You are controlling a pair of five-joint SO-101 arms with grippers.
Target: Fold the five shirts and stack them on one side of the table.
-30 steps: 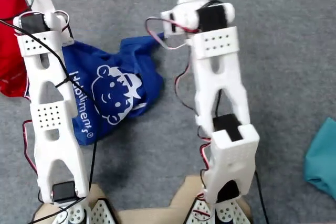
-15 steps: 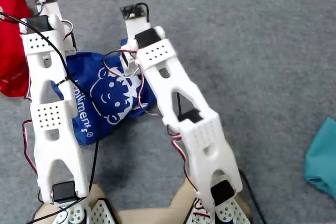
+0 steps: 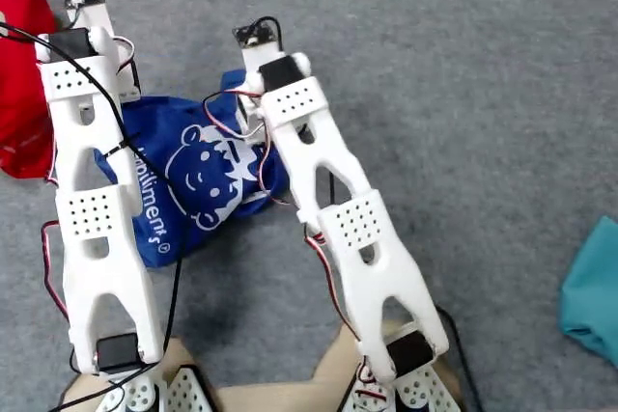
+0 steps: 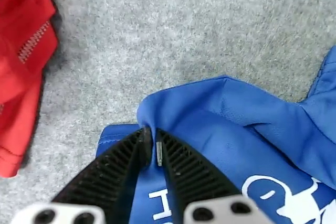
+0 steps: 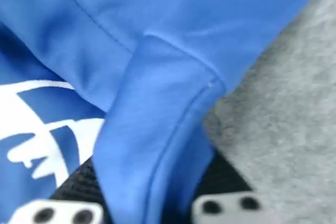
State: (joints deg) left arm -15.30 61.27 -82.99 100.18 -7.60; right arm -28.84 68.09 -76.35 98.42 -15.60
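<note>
A blue shirt (image 3: 193, 190) with a white cartoon print lies crumpled on the grey table, between my two arms. My left gripper (image 4: 150, 148) is shut on a fold at the shirt's edge (image 4: 210, 108), on the side toward the red shirt. My right gripper (image 5: 152, 187) is low over the blue shirt, and a thick fold of its cloth (image 5: 152, 129) is clamped between the fingers. In the high view the right arm (image 3: 319, 161) leans across the shirt's right part, and the left arm (image 3: 82, 142) stands along its left side.
A red shirt (image 3: 19, 74) lies bunched at the table's far left, close to the left gripper (image 4: 21, 51). A teal shirt (image 3: 594, 296) pokes in at the right edge. Bare grey table (image 3: 483, 94) spreads to the right of the arms.
My right arm has swung left from mid-table over the blue shirt, and the cloth lies much as before. The left arm has come down a little.
</note>
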